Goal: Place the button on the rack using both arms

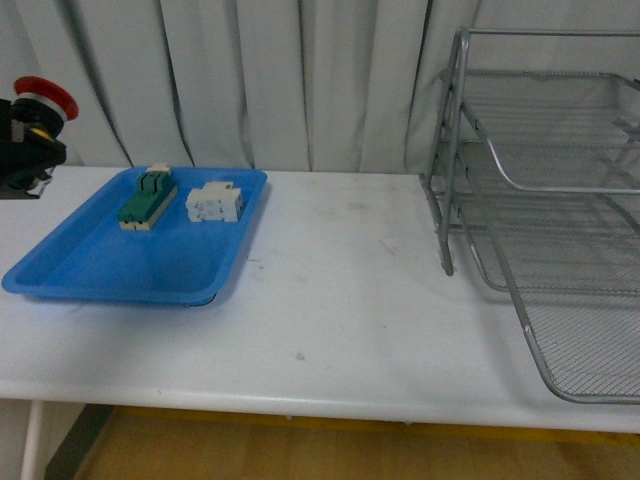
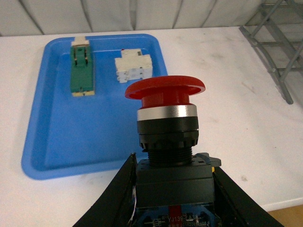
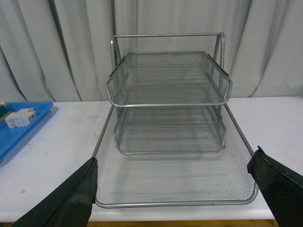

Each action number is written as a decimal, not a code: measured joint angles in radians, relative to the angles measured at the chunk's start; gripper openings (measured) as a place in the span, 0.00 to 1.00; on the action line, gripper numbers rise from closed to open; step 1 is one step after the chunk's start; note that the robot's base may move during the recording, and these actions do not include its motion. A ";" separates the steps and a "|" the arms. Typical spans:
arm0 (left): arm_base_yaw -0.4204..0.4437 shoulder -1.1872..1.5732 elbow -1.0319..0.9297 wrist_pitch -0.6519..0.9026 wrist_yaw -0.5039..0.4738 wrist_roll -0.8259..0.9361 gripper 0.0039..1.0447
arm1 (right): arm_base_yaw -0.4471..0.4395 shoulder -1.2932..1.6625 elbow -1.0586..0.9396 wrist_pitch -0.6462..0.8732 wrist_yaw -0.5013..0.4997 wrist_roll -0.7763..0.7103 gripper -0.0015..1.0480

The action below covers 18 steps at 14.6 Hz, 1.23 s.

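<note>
My left gripper (image 2: 173, 189) is shut on the button (image 2: 168, 127), its red mushroom cap up and its black body between the black fingers. In the front view the gripper (image 1: 25, 150) holds the button (image 1: 42, 98) in the air at the far left, above and left of the blue tray. The silver wire-mesh rack (image 1: 560, 190) stands at the table's right. My right gripper (image 3: 173, 189) is open and empty, its fingers wide apart in front of the rack's lowest tray (image 3: 175, 177). The right arm does not show in the front view.
A flat blue plastic tray (image 1: 110, 265) lies at the table's left, holding a green terminal block (image 1: 148, 198) and a white blocky component (image 1: 214, 203). The white table (image 1: 350, 300) runs between tray and rack. Grey curtains hang behind. The table's front edge is near.
</note>
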 joint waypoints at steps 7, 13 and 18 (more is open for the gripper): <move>-0.025 -0.069 -0.076 0.027 -0.027 -0.034 0.34 | 0.000 0.000 0.000 0.000 0.000 0.000 0.94; -0.037 -0.048 -0.076 0.041 -0.045 -0.036 0.34 | 0.000 0.000 0.000 0.000 0.000 0.000 0.94; -0.045 -0.060 -0.092 0.038 -0.045 -0.036 0.34 | 0.000 0.000 0.000 0.000 0.000 0.000 0.94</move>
